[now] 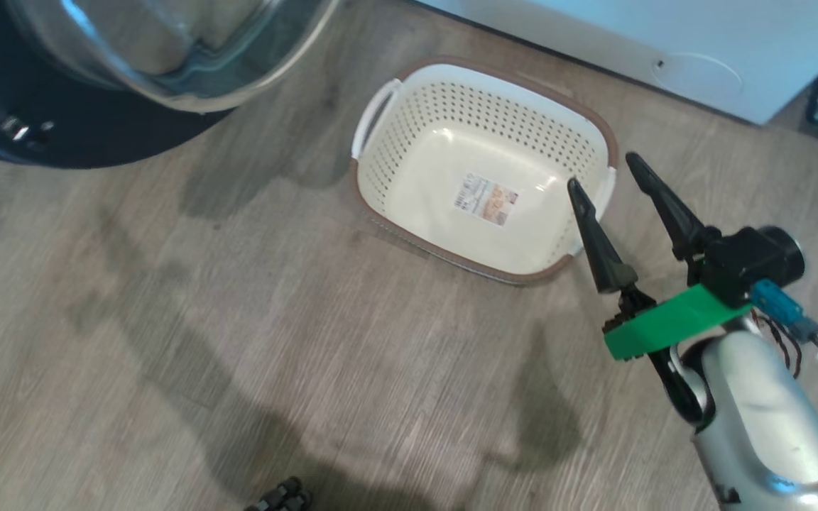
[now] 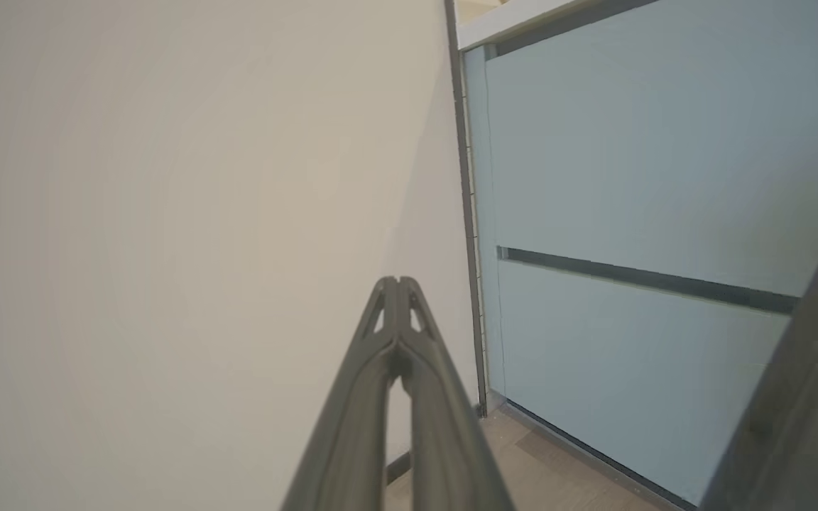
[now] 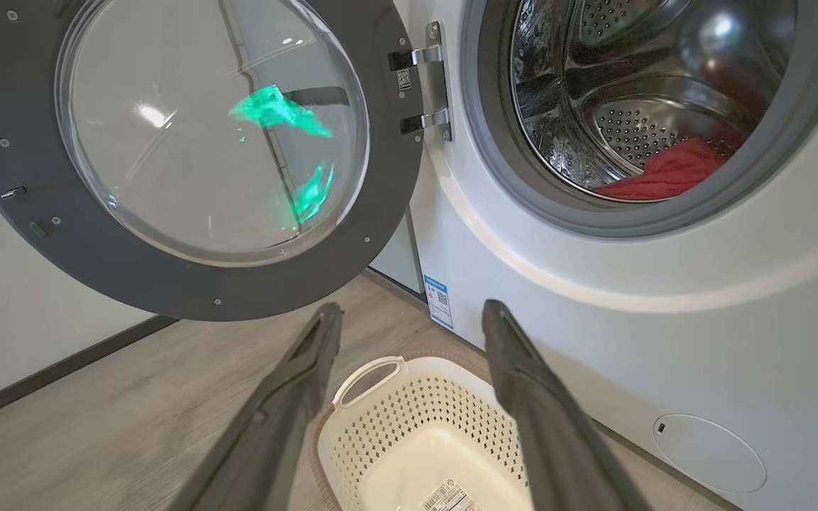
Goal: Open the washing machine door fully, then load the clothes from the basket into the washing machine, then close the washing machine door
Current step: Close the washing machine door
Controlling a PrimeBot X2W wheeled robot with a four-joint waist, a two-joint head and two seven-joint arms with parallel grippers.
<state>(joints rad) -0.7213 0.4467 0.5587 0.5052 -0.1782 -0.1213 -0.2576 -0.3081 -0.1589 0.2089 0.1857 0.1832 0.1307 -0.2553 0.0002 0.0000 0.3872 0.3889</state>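
door: washing machine door (image 3: 167, 284) swung wide open, hinged left of the drum
clothes: red clothes (image 3: 672, 174) lying in the washing machine (image 3: 593, 319) drum
basket: basket (image 1: 437, 163) on floor by the machine, bottom label showing
right hand: right hand (image 1: 601, 170) spread wide, empty, over basket's edge
left hand: left hand (image 2: 398, 282) fingertips pressed together, empty

Washing machine door (image 3: 189, 156) swung wide; red clothes (image 3: 668, 174) inside the washing machine (image 3: 664, 298); white basket (image 1: 483, 170) stands bare.
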